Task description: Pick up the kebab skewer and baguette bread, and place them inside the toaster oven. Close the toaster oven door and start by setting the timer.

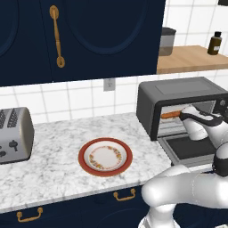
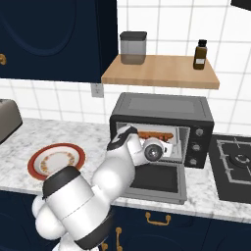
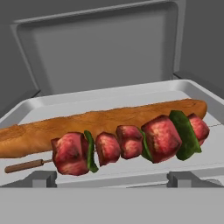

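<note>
Hand view is showing the kebab skewer (image 3: pixel 131 146) and baguette bread (image 3: pixel 87 124) lying side by side inside the toaster oven (image 1: pixel 178 95), long axes running crosswise just ahead of the gripper (image 3: pixel 112 178), whose jaws are standing wide apart, holding nothing. The toaster oven door (image 2: pixel 159 181) is hanging open below the arm, so reaching further in toward the kebab looks like the coming move.

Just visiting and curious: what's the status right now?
Hand open, holding nothing, at oven mouth. Kebab skewer and baguette lie side by side inside toaster oven. Door down; arm in opening.
</note>
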